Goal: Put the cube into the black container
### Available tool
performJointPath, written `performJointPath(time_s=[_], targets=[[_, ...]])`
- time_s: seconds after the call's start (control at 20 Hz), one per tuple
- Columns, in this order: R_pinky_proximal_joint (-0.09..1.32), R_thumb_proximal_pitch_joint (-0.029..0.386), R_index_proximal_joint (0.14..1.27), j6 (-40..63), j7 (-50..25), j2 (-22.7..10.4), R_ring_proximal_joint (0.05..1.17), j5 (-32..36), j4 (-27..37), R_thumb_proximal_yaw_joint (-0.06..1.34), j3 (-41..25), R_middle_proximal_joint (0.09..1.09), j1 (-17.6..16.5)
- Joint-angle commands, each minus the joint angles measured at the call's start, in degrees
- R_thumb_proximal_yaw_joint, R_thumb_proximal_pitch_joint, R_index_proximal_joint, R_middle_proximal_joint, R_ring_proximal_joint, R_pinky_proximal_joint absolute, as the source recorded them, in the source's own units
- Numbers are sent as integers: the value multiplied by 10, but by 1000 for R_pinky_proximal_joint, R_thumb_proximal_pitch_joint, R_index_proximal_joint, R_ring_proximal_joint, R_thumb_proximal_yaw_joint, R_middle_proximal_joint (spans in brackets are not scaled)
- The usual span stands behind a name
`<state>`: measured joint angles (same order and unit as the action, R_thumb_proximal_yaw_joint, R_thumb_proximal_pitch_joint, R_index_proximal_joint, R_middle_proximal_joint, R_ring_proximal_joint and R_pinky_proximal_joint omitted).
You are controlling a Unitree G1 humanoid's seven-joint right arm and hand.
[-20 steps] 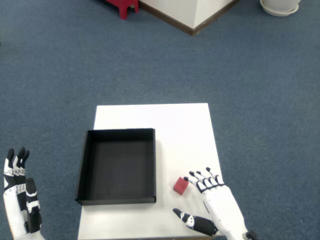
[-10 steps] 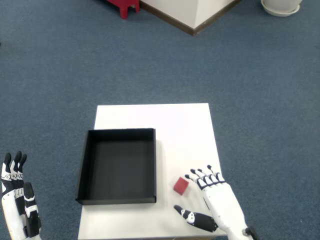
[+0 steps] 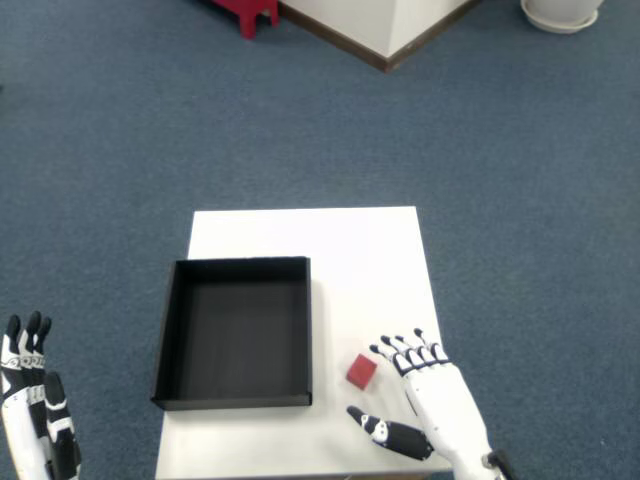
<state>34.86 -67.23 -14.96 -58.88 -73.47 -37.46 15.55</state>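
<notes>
Beside the black container [image 3: 236, 333], just off its right wall near the front corner, the red cube [image 3: 362, 371] sits on the white bench [image 3: 360, 260], not yet lifted. Just right of the cube, the right hand [image 3: 432, 400] hovers wide, fingers spread and thumb stretched toward the container, holding nothing. Over the last second it has barely shifted, drifting slightly away from the cube, while the cube has not moved. The grasp is probably still being lined up.
</notes>
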Motion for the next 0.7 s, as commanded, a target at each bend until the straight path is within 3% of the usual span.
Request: performJointPath(time_s=[0.05, 0.7], targets=[[145, -15, 346, -3, -17, -3, 291, 11, 2, 367, 11, 254, 27], [124, -12, 355, -10, 7, 15, 277, 22, -63, 392, 21, 238, 60]])
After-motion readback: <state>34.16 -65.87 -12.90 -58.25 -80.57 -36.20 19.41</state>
